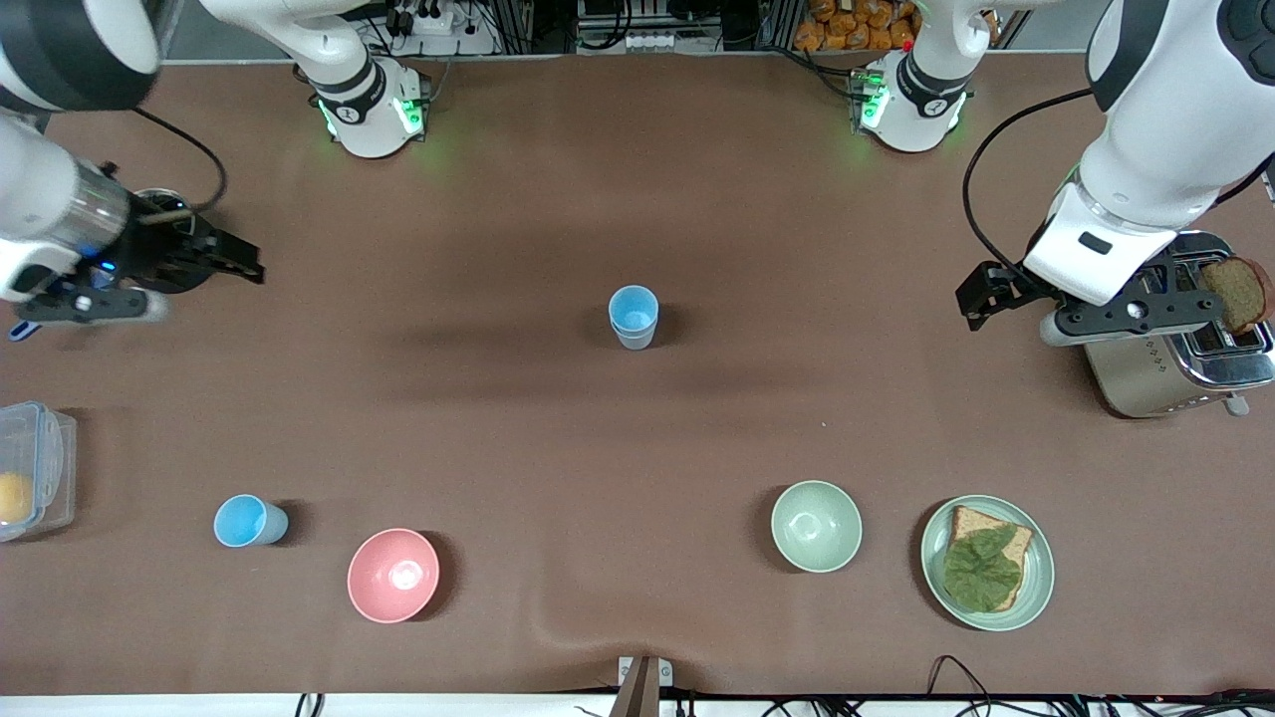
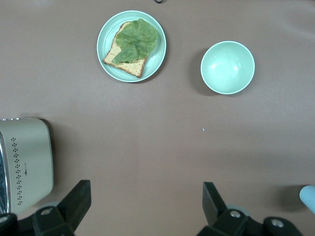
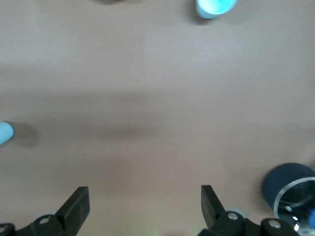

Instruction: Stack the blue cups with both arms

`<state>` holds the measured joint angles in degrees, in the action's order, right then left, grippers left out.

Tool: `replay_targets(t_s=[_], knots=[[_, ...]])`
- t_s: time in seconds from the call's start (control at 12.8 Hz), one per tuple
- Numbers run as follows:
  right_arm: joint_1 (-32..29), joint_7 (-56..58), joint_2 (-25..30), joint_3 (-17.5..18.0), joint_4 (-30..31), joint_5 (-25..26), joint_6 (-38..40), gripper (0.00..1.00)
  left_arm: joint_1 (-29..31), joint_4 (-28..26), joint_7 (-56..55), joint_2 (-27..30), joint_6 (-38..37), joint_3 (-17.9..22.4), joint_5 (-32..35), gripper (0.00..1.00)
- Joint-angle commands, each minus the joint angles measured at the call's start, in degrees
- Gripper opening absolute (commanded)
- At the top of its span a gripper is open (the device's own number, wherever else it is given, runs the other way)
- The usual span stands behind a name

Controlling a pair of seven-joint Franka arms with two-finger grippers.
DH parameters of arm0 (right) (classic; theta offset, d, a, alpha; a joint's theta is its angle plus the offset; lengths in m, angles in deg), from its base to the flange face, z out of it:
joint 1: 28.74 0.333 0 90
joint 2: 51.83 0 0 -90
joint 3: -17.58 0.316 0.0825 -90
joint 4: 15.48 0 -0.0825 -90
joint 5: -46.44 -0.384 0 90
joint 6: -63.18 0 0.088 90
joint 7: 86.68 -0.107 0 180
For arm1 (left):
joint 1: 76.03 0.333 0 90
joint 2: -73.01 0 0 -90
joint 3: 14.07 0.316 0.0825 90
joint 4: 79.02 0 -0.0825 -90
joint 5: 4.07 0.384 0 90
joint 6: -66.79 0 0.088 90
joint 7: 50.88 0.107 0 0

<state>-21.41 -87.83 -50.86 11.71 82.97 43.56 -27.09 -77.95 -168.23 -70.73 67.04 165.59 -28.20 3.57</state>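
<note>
Standing mid-table, stacked blue cups (image 1: 634, 317); left end effector (image 2: 146, 209), right end effector (image 3: 143, 209) wide, empty

Both my arms are drawn out toward the ends of the table, well apart from each other.

My right arm comes from its base along the table's robot-side edge and bends out to its own end of the table. My right gripper (image 1: 234, 261) hangs there above the tabletop, fingers (image 3: 78, 206) spread wide, nothing between them.

My left arm swings out from its base to its own end of the table, forearm angled steeply down. My left gripper (image 1: 981, 294) hangs over that end, fingers (image 2: 81, 199) spread wide too, holding nothing.
</note>
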Motion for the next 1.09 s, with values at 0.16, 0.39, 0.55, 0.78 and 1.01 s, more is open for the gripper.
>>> replay_targets(t_s=[0.16, 0.39, 0.55, 0.78, 1.01], knots=[[-9.8, 11.8, 3.4, 3.2, 0.1, 1.3, 3.9, 1.00, 0.3, 0.6, 2.4, 0.3, -1.2, 0.0, -2.5, 1.00], [-10.9, 11.0, 3.2, 3.5, -3.6, 0.3, 6.9, 1.00, 0.8, 0.6, 2.4, 0.5, -1.8, 0.0, -3.5, 1.00], [-11.6, 11.0, 3.3, 3.5, -3.7, -0.7, 6.9, 1.00, 0.9, 0.3, 3.6, 0.8, -2.9, 0.2, -3.7, 1.00], [-11.4, 7.9, 3.4, 3.2, -4.2, -0.7, 7.4, 1.00, 2.1, -1.1, 4.9, 2.4, -3.7, 0.1, -5.4, 1.00], [-10.9, 5.5, 3.4, 3.3, -5.8, -0.4, 8.9, 1.00, 4.3, -4.0, 6.6, 5.3, -3.1, 0.0, -9.0, 1.00]])
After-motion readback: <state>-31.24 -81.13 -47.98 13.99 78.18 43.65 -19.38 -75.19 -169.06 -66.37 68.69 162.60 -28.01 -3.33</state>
